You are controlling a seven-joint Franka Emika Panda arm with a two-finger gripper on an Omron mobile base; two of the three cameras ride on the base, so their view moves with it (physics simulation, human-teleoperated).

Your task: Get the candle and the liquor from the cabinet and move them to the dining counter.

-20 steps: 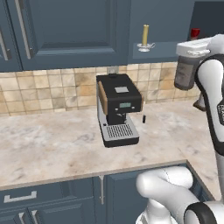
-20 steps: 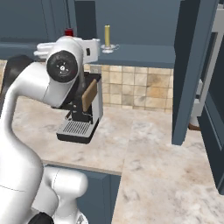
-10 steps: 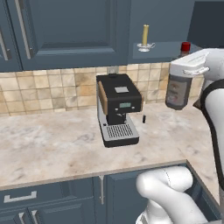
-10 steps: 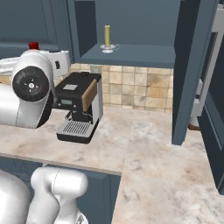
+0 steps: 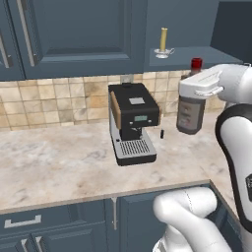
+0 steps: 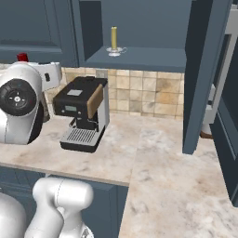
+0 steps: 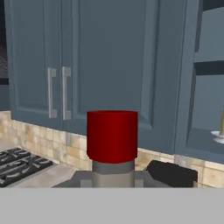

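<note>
My gripper (image 5: pixel 198 84) is shut on the neck of the liquor (image 5: pixel 190 112), a dark grey-brown bottle with a red cap (image 5: pixel 196 64), which hangs upright above the tile-backed counter, right of the coffee machine. That cap fills the middle of the hand view (image 7: pixel 112 135) and peeks over the arm in the right base view (image 6: pixel 22 57). The yellow candle (image 5: pixel 163 41) stands in its silvery holder on the open cabinet shelf (image 6: pixel 139 56), up and behind the bottle; it shows as well in the right base view (image 6: pixel 114 39). The dining counter is out of view.
A black coffee machine (image 5: pixel 133 127) stands on the marbled counter (image 5: pixel 54 162) against the tiled wall. The open cabinet door (image 6: pixel 203 74) juts out at the right. Closed blue wall cabinets (image 7: pixel 61 65) and a stove top (image 7: pixel 19 161) lie further left.
The arm has carried the liquor down and to the left, out from the cabinet shelf to beside the coffee machine. The candle has stayed put.
</note>
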